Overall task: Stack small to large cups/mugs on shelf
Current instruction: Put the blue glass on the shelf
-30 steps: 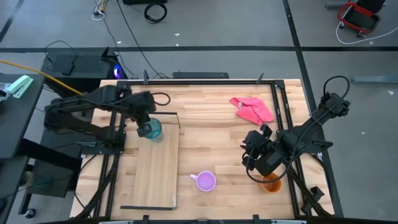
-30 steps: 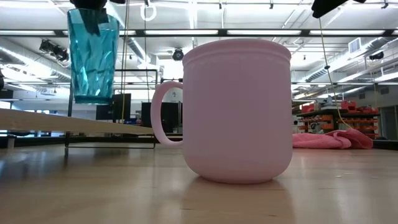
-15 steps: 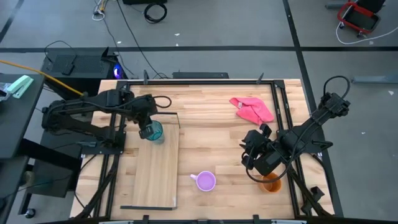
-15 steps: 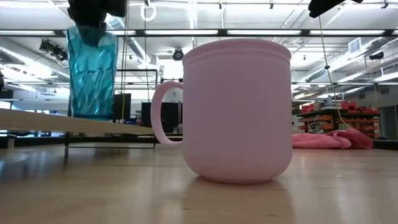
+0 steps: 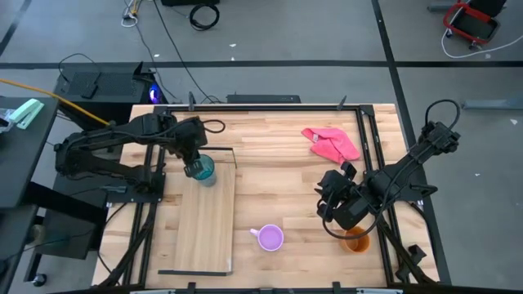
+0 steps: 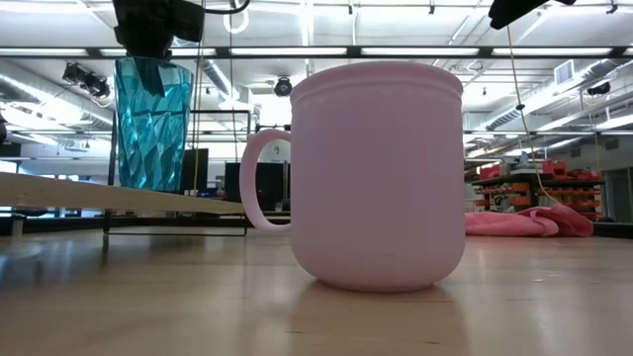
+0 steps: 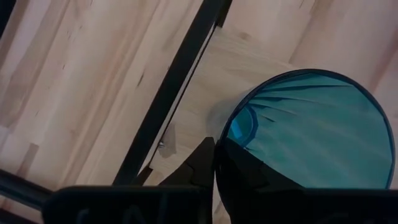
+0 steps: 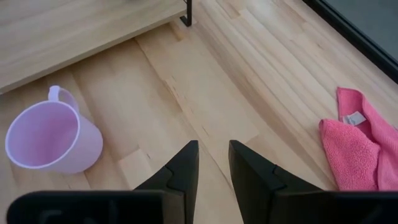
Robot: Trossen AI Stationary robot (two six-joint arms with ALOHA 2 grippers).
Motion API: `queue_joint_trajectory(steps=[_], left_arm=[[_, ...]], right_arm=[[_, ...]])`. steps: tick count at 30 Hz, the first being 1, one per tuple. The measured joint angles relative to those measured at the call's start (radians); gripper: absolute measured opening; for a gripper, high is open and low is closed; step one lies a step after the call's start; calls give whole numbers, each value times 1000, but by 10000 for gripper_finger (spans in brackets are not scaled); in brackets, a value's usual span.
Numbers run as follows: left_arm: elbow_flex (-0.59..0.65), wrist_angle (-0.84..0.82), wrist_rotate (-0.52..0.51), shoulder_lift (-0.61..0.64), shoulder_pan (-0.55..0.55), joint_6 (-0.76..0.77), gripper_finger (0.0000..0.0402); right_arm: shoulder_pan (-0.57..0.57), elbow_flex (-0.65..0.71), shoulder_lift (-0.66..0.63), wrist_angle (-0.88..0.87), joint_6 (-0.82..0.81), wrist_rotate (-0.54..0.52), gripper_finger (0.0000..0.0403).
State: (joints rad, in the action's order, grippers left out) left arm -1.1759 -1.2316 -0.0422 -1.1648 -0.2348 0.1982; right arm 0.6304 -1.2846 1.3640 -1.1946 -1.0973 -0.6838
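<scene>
The teal tumbler (image 5: 203,171) stands upright on the far end of the pale wood shelf (image 5: 204,224); in the low view its base (image 6: 146,183) meets the shelf board (image 6: 59,191). My left gripper (image 5: 194,163) is shut on its rim from above. The lilac mug (image 5: 270,238) stands on the table near the front edge, close before the low camera (image 6: 381,178). The orange mug (image 5: 357,240) stands at the front right, partly under my right arm. My right gripper (image 8: 211,155) hovers empty above the table, its fingers narrowly apart. My left gripper pinches the tumbler's rim (image 7: 227,134) with one finger (image 7: 202,165) outside the wall and the other inside, seen dark through the teal wall. The fingers come from above, pointing down. The tumbler stands upright with its base on the shelf's far end.
A pink cloth (image 5: 331,144) lies at the far right of the table. The shelf's black wire frame (image 7: 180,81) runs beside the tumbler. Black rails border the table's left and right sides. Bare wood lies between the shelf and my right gripper.
My left gripper has gone down with the teal tumbler. The tumbler, which hung clear above the shelf board, now stands on the shelf's far end, upright. My right arm has kept still.
</scene>
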Motion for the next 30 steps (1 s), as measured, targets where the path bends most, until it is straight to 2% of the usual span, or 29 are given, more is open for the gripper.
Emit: queue_joint_trajectory(steps=[6,18,30], left_arm=[[0,0,2,0,1,0,27],[0,1,2,0,0,6,96],[-4,0,3,0,0,24,136]], right_arm=[[0,0,0,0,-2,0,96],[0,0,0,15,0,0,96],[0,0,0,15,0,0,96]])
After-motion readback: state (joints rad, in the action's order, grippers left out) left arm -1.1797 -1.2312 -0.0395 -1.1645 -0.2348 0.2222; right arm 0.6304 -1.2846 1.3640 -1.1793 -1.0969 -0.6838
